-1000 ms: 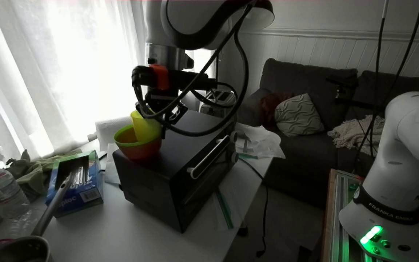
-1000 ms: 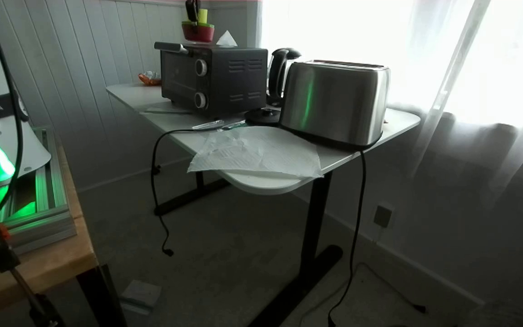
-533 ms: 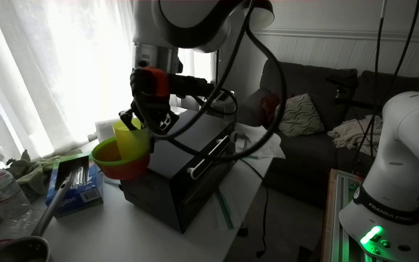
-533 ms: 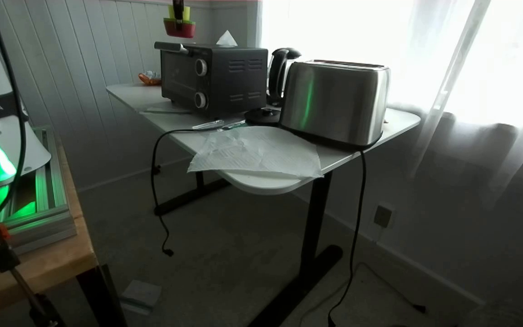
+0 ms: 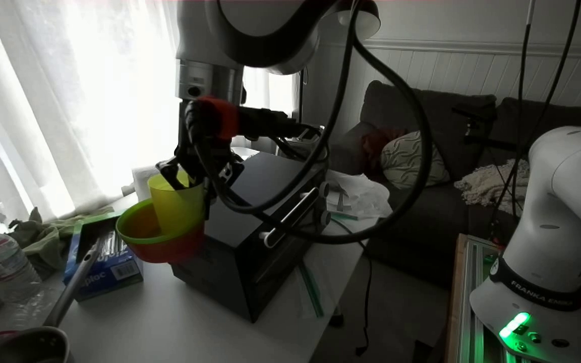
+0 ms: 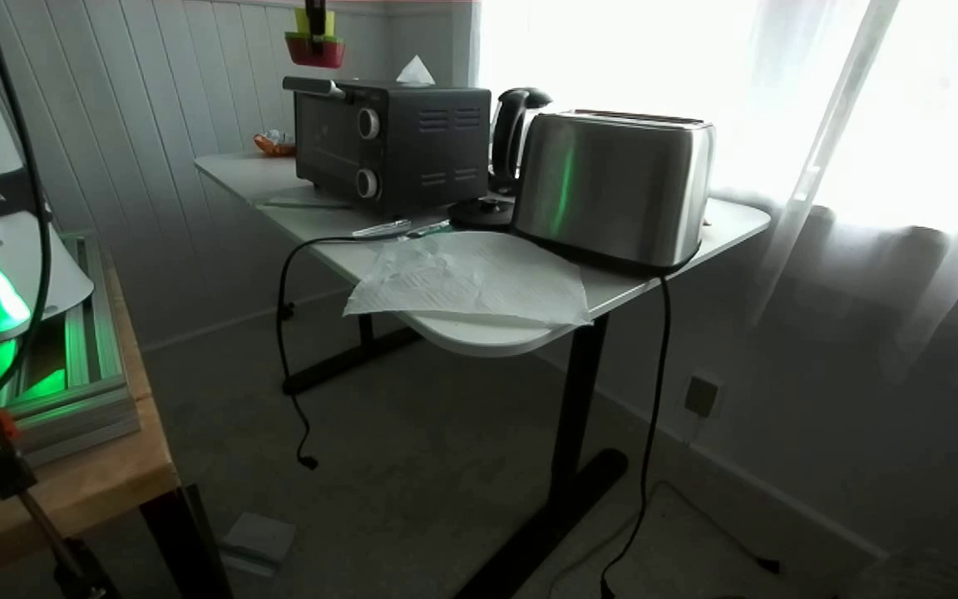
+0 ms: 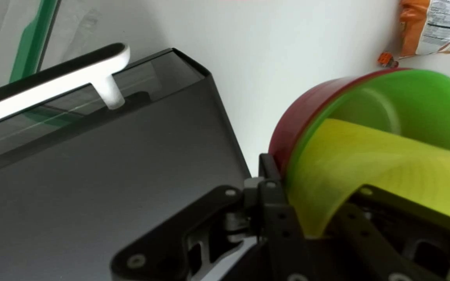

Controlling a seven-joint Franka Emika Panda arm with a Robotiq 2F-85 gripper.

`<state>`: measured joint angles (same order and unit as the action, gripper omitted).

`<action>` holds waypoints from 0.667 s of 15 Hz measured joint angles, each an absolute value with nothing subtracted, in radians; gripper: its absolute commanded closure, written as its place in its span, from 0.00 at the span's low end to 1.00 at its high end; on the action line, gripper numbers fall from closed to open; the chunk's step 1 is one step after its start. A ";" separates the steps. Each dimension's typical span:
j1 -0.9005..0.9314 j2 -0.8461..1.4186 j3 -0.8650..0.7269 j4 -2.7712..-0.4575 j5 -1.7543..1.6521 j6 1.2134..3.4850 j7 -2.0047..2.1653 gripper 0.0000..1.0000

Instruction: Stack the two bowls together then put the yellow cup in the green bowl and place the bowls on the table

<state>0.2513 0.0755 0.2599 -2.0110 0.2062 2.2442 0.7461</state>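
Observation:
The yellow cup (image 5: 175, 206) sits tilted inside the green bowl (image 5: 134, 224), which is nested in the pink bowl (image 5: 162, 252). My gripper (image 5: 200, 194) is shut on the near walls of the cup and bowls. In the wrist view one finger is outside the pink bowl (image 7: 295, 113) and the other reaches into the yellow cup (image 7: 385, 164), its tip hidden. The green bowl's inside (image 7: 424, 105) shows beyond the cup. The stack hangs in the air above the table (image 5: 169, 322), just past the oven's end. It also hangs at the top of an exterior view (image 6: 315, 55).
A black toaster oven (image 5: 210, 272) stands right beside the stack. A blue box (image 5: 104, 267), a water bottle (image 5: 15, 272) and a pan (image 5: 23, 348) stand on the table. An orange bag (image 7: 420, 31) lies at the far corner. A toaster (image 6: 612, 191) stands behind the oven.
My gripper has carried the stack of bowls and cup from above the oven's top out past its end, leftwards in both exterior views. The hold looks unchanged.

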 measured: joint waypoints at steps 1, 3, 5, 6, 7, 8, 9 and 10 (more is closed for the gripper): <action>0.251 0.075 0.260 -2.011 0.206 2.244 0.746 0.97; 0.253 0.077 0.260 -2.011 0.204 2.244 0.745 0.97; 0.266 0.085 0.267 -2.007 0.204 2.245 0.739 0.97; 0.277 0.092 0.275 -2.002 0.204 2.250 0.737 0.97; 0.291 0.101 0.285 -1.996 0.205 2.258 0.731 0.97; 0.305 0.112 0.296 -1.988 0.205 2.266 0.725 0.97; 0.320 0.125 0.306 -1.980 0.205 2.277 0.717 0.97; 0.334 0.139 0.316 -1.971 0.205 2.289 0.709 0.97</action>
<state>0.3342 0.1389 0.3161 -1.9708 0.2051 2.2886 0.7094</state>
